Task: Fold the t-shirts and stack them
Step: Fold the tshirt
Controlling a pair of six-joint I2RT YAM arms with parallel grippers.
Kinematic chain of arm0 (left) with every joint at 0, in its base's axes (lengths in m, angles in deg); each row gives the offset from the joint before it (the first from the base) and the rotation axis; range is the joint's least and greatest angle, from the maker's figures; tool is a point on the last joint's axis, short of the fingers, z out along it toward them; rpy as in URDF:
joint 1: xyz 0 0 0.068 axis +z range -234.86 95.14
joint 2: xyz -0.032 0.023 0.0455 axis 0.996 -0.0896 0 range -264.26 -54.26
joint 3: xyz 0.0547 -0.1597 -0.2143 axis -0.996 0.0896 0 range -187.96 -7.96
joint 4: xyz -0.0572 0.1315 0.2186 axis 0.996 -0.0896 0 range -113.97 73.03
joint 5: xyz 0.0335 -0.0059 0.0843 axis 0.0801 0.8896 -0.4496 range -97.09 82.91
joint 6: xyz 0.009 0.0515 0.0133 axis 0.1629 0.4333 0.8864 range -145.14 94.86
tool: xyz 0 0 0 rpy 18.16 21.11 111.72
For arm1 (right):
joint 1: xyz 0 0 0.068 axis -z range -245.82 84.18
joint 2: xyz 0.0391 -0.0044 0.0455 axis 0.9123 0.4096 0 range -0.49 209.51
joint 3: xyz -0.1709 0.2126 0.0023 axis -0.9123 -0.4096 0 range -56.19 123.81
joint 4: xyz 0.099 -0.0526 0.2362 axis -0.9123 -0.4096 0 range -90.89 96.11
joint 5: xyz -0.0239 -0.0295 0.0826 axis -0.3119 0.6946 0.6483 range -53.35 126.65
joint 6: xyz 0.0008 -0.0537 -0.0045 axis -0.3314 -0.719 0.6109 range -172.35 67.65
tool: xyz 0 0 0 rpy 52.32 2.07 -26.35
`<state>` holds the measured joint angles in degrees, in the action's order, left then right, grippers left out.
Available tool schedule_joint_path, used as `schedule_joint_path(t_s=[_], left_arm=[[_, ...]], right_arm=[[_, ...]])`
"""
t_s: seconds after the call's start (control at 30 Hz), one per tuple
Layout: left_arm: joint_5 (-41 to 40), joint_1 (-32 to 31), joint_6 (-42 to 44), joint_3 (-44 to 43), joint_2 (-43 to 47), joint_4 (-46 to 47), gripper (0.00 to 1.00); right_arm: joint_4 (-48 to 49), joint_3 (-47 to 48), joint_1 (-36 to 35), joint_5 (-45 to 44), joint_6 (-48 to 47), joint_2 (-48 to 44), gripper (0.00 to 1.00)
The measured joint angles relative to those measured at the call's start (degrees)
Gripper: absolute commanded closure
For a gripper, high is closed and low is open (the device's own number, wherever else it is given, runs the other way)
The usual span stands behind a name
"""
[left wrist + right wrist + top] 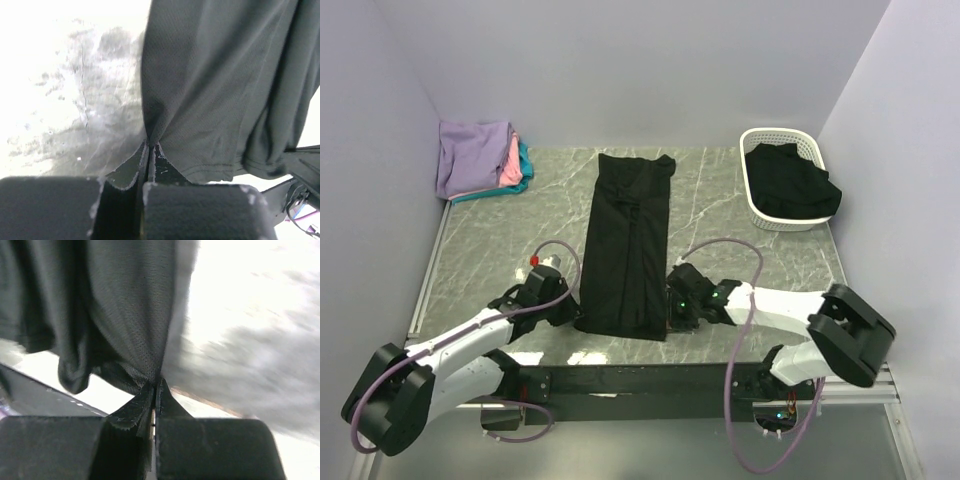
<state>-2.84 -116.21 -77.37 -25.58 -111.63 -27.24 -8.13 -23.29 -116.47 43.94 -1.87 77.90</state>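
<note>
Black t-shirt, left gripper, right gripper pinching hem (corners)

one laid-out black t-shirt, three folded coloured t-shirts — one basket

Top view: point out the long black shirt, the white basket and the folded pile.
long black shirt [628, 250], top view, middle of the cloth.
white basket [786, 222], top view, near wall.
folded pile [470, 158], top view, lavender top shirt.

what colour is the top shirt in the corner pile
The top shirt is lavender, clearest from top external.
</note>
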Motion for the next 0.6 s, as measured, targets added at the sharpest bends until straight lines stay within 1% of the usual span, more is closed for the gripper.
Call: schedule_joint_path(t_s=[0.1, 0.13, 0.17, 0.2, 0.23, 0.27, 0.3, 0.37, 0.4, 0.43, 0.47, 0.57, 0.6], left_arm=[[0.46, -0.24, -0.20, 0.66, 0.98, -0.46, 0.99], [0.52, -0.42, -0.44, 0.79, 1.22, -0.57, 0.99], [0.70, -0.50, -0.61, 0.94, 1.33, -0.52, 0.99], [1.05, -0.63, -0.85, 1.11, 1.53, -0.50, 0.87], [1.53, -0.68, -0.96, 1.36, 1.68, -0.28, 0.82], [2.08, -0.74, -1.05, 1.81, 1.95, 0.11, 0.71], [2.58, -0.90, -1.29, 2.34, 2.29, 0.57, 0.54], [4.04, -1.14, -2.08, 2.84, 3.23, 1.97, 0.46], [4.46, -1.40, -1.73, 2.82, 3.67, 2.47, 0.22], [4.66, -2.19, -2.27, 2.84, 4.17, 2.56, 0.06], [4.87, -3.10, -3.19, 2.84, 4.76, 3.06, 0.01], [4.50, -5.64, -3.89, 2.27, 6.97, 2.93, 0.01], [4.28, -6.19, -4.11, 2.29, 7.21, 2.40, 0.06]], right_arm=[[-2.67, -1.49, -0.02, -2.16, 0.92, -3.06, 1.00], [-3.67, -1.79, -0.07, -2.99, 1.29, -3.82, 0.96], [-4.22, -2.23, -0.11, -3.65, 1.62, -4.61, 0.83], [-4.83, -2.67, -0.20, -4.33, 1.97, -5.51, 0.47], [-5.20, -2.99, -0.22, -4.76, 2.14, -6.16, 0.41], [-5.62, -3.23, -0.22, -4.70, 2.67, -6.93, 0.38], [-5.40, -3.02, -0.26, -4.70, 2.34, -7.96, 0.32], [-6.36, -2.97, -0.59, -5.11, 2.60, -8.74, 0.26], [-6.36, -2.91, -0.59, -5.42, 2.43, -9.14, 0.22], [-7.10, -2.93, -0.61, -5.79, 2.49, -9.73, 0.20], [-7.89, -2.97, -0.61, -6.08, 2.40, -10.49, 0.19], [-10.60, -4.11, -0.59, -7.23, 2.38, -14.03, 0.19], [-11.02, -4.57, -0.59, -7.34, 2.38, -15.08, 0.20]])
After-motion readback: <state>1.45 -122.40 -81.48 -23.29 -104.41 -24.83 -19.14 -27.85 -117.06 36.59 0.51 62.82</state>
